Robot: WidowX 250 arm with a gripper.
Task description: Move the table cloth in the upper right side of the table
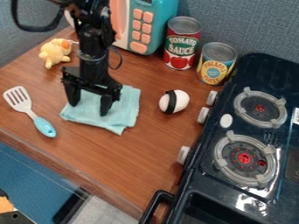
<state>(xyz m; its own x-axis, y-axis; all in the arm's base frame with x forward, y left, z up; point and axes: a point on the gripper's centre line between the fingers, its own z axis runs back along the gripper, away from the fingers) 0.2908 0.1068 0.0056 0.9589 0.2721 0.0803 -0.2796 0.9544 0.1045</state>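
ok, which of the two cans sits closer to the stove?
The shorter can with the yellow-and-blue label, beside the stove. The taller red-labelled can stands farther left, by the toy microwave.

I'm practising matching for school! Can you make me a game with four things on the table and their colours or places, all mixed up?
1. cloth
2. spatula
3. ball
4. plush toy

A. white and black
B. mostly yellow
C. below the gripper
D. white with a blue handle

Pairs: 1-C, 2-D, 3-A, 4-B
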